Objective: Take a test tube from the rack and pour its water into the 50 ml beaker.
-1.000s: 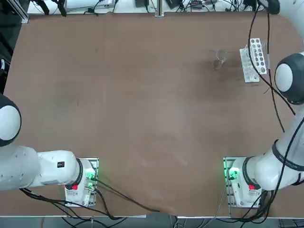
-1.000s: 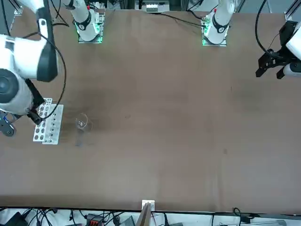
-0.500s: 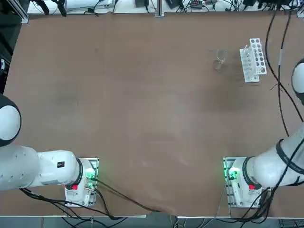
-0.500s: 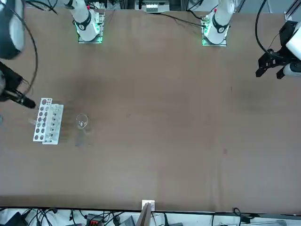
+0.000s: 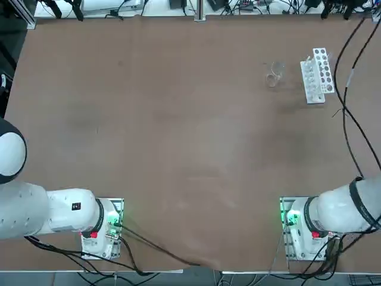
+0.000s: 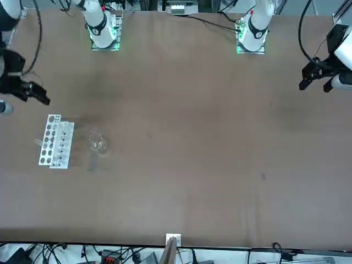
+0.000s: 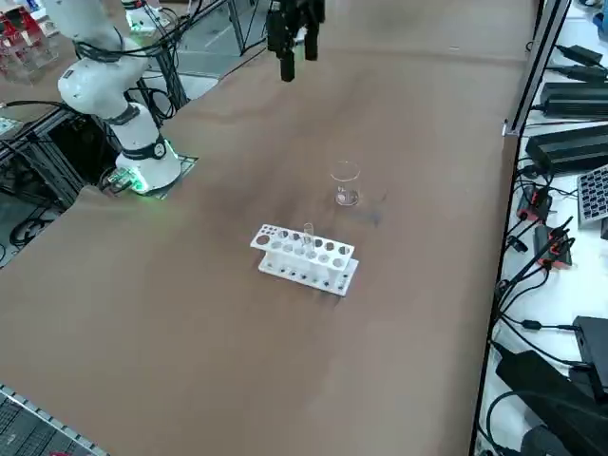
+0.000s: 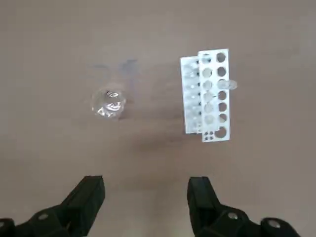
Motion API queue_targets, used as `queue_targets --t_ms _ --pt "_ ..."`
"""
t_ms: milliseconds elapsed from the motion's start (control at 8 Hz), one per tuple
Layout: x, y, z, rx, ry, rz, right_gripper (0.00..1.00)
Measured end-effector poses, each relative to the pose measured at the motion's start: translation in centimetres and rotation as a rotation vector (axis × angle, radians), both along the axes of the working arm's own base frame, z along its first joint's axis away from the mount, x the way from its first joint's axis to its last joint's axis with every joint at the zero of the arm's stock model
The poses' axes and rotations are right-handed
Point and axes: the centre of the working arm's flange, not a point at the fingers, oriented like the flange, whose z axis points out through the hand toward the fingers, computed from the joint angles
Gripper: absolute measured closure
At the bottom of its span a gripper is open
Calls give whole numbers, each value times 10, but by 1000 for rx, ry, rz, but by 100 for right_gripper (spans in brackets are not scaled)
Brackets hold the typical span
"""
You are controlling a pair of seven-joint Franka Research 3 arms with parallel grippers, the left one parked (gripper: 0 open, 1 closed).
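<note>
My right gripper [image 8: 146,183] above the table [image 8: 148,153], jaws wide apart, nothing between them, neither rack [image 8: 215,98] nor beaker [image 8: 108,102] touched.

The rack [image 7: 306,258] looks like smooth matt white plastic; the beaker [image 7: 346,183], clear, glossy glass; the table [image 7: 190,313], smooth, faintly shiny.

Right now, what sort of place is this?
Looks like a robotics lab: robot arm bases bolted at a table edge, black power adapters and cabling on a bench beyond, and a test tube rack with a glass beaker on the tabletop.
</note>
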Motion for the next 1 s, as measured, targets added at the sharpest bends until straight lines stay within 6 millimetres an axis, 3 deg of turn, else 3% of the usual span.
queue_targets --t_ms 500,1000 --pt "-27 16 21 20 -34 84 0" --pt "-36 1 27 24 -40 140 0"
